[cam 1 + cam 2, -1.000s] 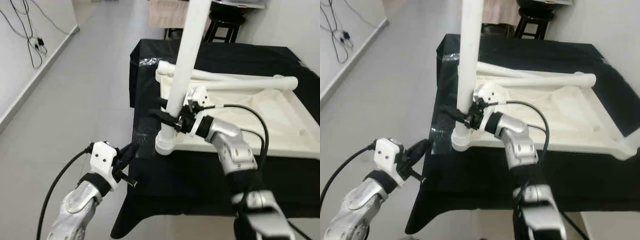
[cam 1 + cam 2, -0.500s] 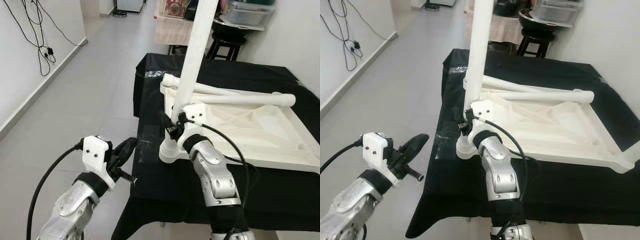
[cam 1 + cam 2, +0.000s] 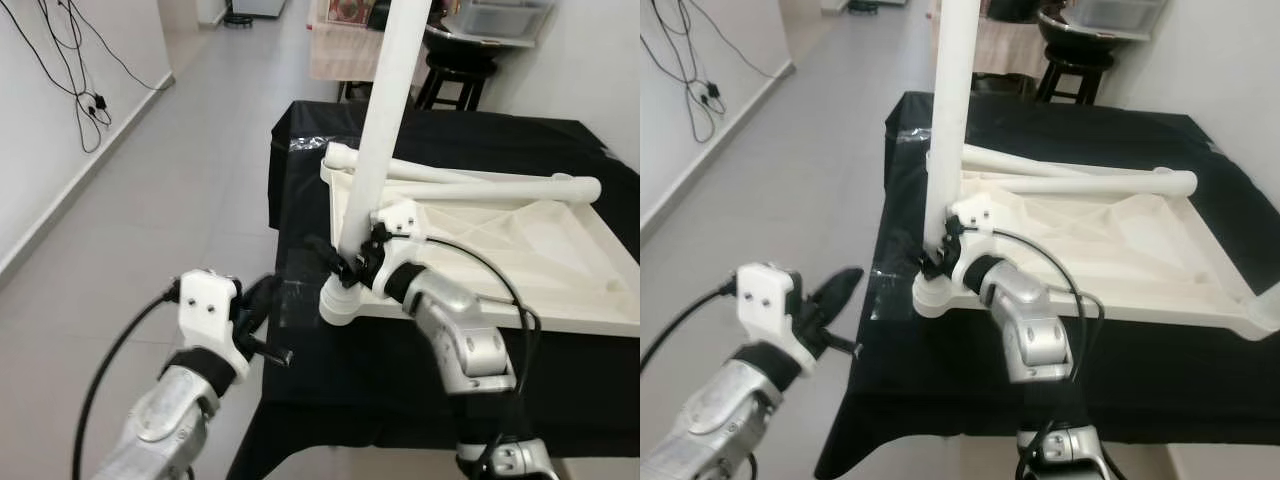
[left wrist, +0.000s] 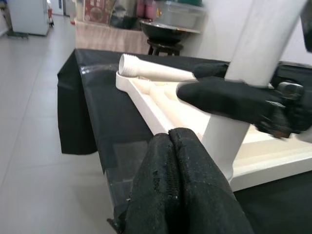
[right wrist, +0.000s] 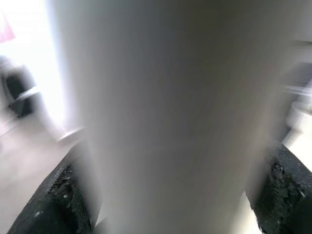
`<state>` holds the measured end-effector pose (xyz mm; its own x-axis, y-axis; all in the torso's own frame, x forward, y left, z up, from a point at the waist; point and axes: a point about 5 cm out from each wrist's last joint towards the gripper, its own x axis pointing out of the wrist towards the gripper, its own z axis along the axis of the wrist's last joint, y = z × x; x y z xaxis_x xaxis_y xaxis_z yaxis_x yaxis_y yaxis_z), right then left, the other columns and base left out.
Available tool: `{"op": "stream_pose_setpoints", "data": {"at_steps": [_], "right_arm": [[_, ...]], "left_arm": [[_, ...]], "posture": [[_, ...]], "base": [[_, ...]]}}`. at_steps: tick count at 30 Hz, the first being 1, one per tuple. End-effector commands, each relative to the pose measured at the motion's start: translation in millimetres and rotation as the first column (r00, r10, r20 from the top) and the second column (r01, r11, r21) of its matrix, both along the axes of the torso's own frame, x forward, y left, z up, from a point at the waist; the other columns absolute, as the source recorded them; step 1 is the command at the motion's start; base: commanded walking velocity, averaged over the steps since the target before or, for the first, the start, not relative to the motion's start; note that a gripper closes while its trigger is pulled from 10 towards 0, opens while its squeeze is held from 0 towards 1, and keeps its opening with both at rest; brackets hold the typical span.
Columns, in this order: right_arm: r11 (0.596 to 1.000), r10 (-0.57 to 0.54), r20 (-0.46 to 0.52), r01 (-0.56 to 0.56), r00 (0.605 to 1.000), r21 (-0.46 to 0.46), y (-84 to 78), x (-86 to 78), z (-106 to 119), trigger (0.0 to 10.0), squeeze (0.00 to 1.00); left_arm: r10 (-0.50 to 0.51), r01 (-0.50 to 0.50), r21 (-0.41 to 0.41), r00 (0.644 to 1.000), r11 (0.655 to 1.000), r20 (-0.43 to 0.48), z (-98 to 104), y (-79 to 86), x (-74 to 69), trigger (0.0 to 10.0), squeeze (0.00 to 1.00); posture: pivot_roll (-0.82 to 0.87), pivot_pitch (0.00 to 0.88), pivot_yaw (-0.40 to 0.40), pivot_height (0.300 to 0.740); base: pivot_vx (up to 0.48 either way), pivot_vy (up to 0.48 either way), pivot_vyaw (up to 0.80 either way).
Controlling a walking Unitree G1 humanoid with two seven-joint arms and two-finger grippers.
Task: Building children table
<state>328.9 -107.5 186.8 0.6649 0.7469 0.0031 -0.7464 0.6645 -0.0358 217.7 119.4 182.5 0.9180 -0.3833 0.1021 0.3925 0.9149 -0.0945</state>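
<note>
White table leg is grasped by right end effector; left end effector clenched.

White kids' table top lies upside down, ribbed underside up. One white leg stands upright in corner socket at approx 7 o'clock of the top, leaning slightly. Two more white legs lie loose across far edge, approx 12 o'clock, touching each other.
</note>
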Motion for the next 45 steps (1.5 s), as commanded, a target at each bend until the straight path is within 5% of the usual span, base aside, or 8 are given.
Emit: {"op": "stream_pose_setpoints", "data": {"at_steps": [1,6,7,11,32,35,39,45], "right_arm": [[0.988,0.153,-0.004,-0.153,0.988,-0.020,-1.7,-1.3,-1,10.0,0.00],[0.969,0.230,-0.008,-0.230,0.973,-0.086,-20.5,7.6,7,10.0,0.00],[0.971,0.216,-0.001,-0.215,0.976,-0.103,-28.6,14.7,15,4.7,0.00],[0.977,0.197,0.039,-0.193,0.980,-0.090,-43.3,24.7,41,0.0,0.00],[0.991,-0.129,-0.102,0.131,0.986,0.021,-54.3,0.7,2,0.0,0.00],[0.948,-0.317,-0.101,0.318,0.943,-0.008,-59.9,-12.9,-4,0.0,0.00],[0.696,-0.718,-0.049,0.715,0.695,-0.067,-69.1,-64.3,-14,0.0,0.00],[0.727,-0.686,-0.032,0.682,0.727,-0.078,-35.5,-54.7,-21,0.0,0.00]], "left_arm": [[-0.009,0.007,-0.024,0.998,1.000,-0.066,-10,-0.9,0.4,10.0,0.00],[-0.042,0.039,-0.025,0.994,0.999,-0.106,-14,-5.2,-4.2,10.0,0.00],[-0.052,0.051,-0.009,0.991,0.999,-0.119,-16,-5.2,-6.7,10.0,0.00],[-0.094,0.099,0.026,0.986,0.995,-0.138,-16,-5.8,-14.6,10.0,0.00],[-0.174,0.188,0.073,0.971,0.980,-0.163,-5,-20.3,-35.1,10.0,0.00],[-0.191,0.205,0.073,0.968,0.976,-0.163,-5,-20.4,-33.5,10.0,0.00],[-0.209,0.227,0.076,0.959,0.971,-0.189,-10,-15.6,-34.5,10.0,0.00],[-0.145,0.162,0.082,0.973,0.983,-0.180,-13,-12.0,-33.8,10.0,0.00]], "posture": [[0.10,0.011,-0.102,0.740],[0.11,0.003,-0.102,0.740],[0.11,0.003,-0.105,0.740],[0.12,0.000,-0.089,0.740],[0.07,0.096,-0.075,0.740],[0.02,0.091,-0.025,0.740],[0.02,0.109,0.036,0.740],[0.04,0.127,-0.036,0.740]], "base": [[0.000,0.000,0.00],[0.000,0.000,0.00],[0.000,0.000,0.00],[0.000,0.000,0.00],[0.000,0.000,0.00],[0.000,0.000,0.00],[0.000,0.000,0.00],[0.000,0.000,0.00]]}}
